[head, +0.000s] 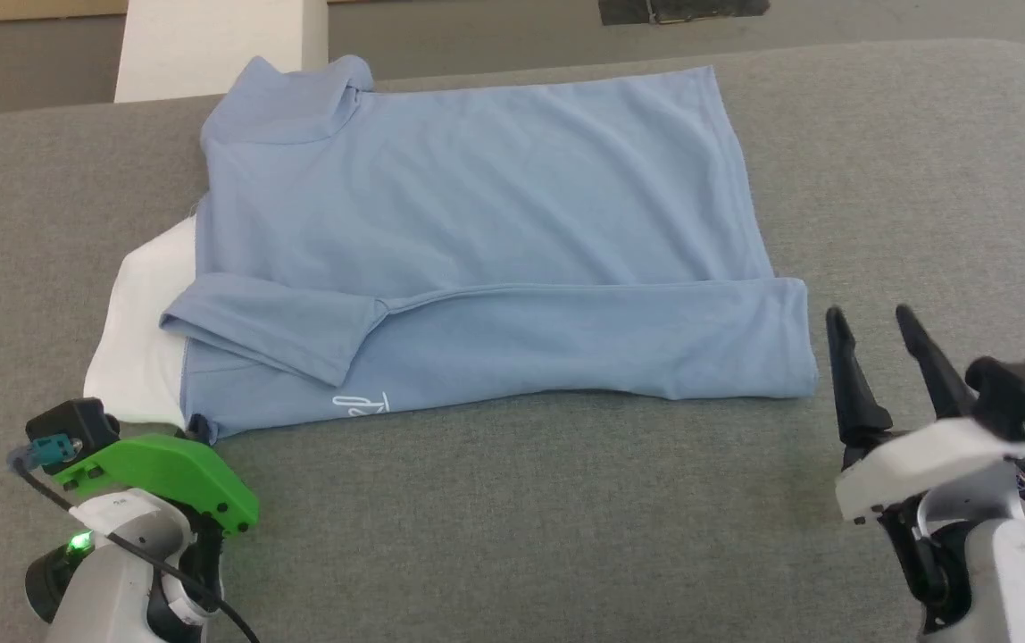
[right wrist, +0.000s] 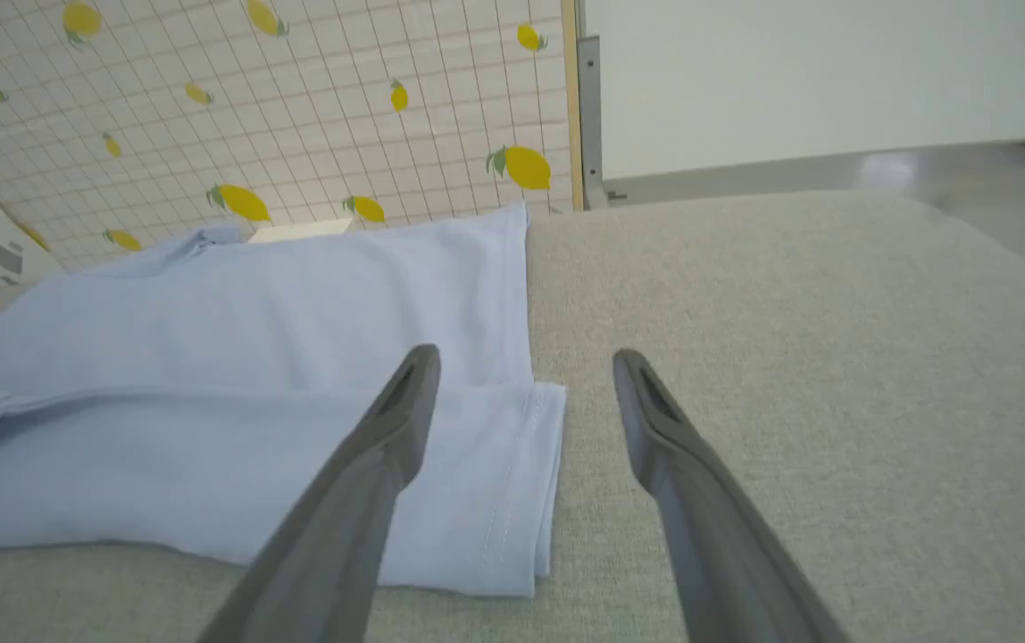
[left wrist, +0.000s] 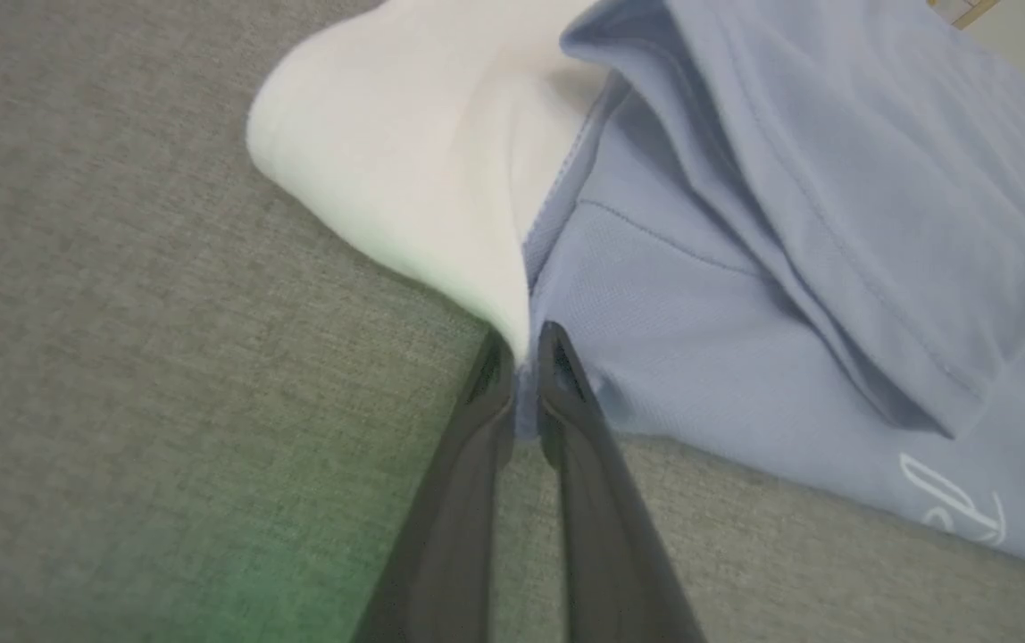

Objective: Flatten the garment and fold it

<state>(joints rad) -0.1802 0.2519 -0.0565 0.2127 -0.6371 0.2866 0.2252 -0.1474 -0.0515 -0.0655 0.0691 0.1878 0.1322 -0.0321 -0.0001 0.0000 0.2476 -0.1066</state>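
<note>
The light blue polo shirt [head: 477, 232] lies spread on the grey padded surface [head: 566, 518], its near long edge folded over and a sleeve [head: 271, 326] lying on top. Its white collar [head: 142, 339] sticks out at the left, and the white script logo [head: 361, 406] faces the front edge. My left gripper [left wrist: 526, 344] is shut on the shirt's near left corner, where the collar [left wrist: 405, 152] meets the blue knit; in the head view it [head: 200, 430] sits under its green cover. My right gripper [head: 870, 317] stands open just right of the hem corner [right wrist: 512, 482], touching nothing.
A white block [head: 218, 45] stands behind the surface at the far left, and a dark object [head: 682, 9] lies on the floor beyond. The right wrist view shows a lemon-patterned grid wall [right wrist: 254, 116] and a pale panel [right wrist: 825, 80] behind. Bare grey surface stretches right of the shirt.
</note>
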